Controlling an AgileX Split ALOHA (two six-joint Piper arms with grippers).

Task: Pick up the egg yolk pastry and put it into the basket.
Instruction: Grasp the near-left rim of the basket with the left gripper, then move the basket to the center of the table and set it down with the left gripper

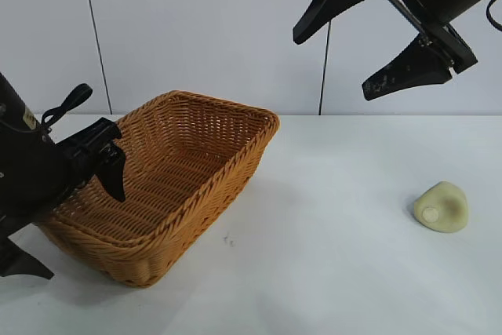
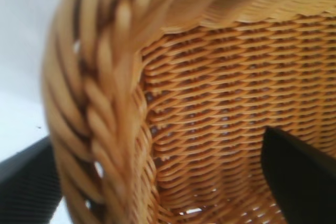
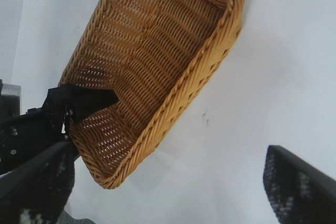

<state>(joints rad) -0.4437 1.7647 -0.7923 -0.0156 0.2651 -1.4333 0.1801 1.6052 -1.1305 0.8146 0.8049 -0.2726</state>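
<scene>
The white bench (image 1: 329, 272) carries no readable writing, only a faint dark speck just beside the basket's near corner, and lies open between the basket and the pastry. The orange-brown basket (image 1: 196, 170) sits at the exterior view's left, resting flat on the bench. The left gripper (image 1: 78, 217) straddles its braided rim, jaws spread wide, one finger inside and one outside. The right gripper (image 1: 369, 41) hangs high above the bench, jaws spread, holding nothing. The egg yolk pastry (image 1: 441, 206) rests near the bench's right edge, well apart from the basket.
</scene>
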